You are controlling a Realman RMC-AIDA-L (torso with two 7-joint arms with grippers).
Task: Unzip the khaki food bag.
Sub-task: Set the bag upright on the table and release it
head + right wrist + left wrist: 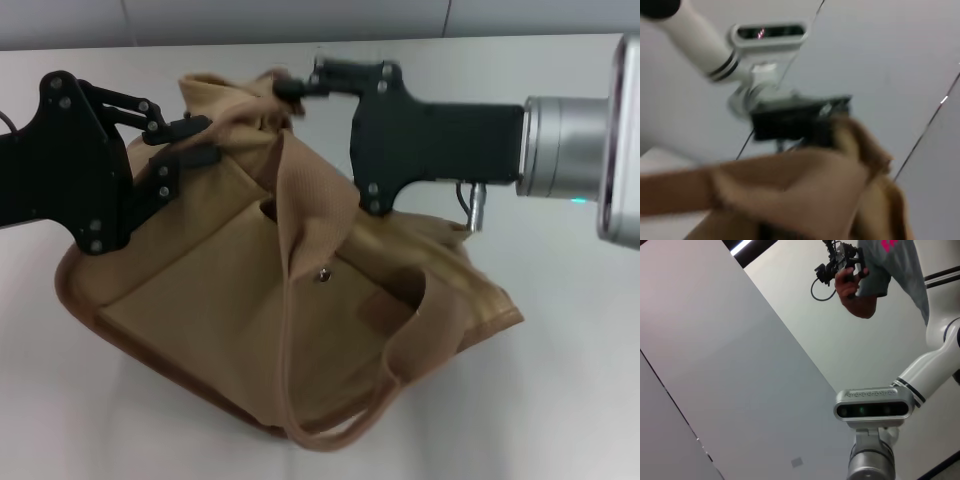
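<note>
The khaki food bag (230,300) is held up over the white table (570,390), its front pocket with the silver snap (322,274) facing up. One webbing handle (305,200) drapes over the front, and the other (425,320) loops to the right. My left gripper (193,140) is shut on the fabric at the bag's upper left end. From the right, my right gripper (290,88) is open at the bunched top edge. The zipper and its pull are hidden in the folds. The right wrist view shows tan fabric (805,190) and the left gripper (790,122) behind it.
The table's far edge meets a grey wall (300,20) just behind the bag. The left wrist view points upward at my right wrist camera (872,407) and a person's hand holding a device (850,275).
</note>
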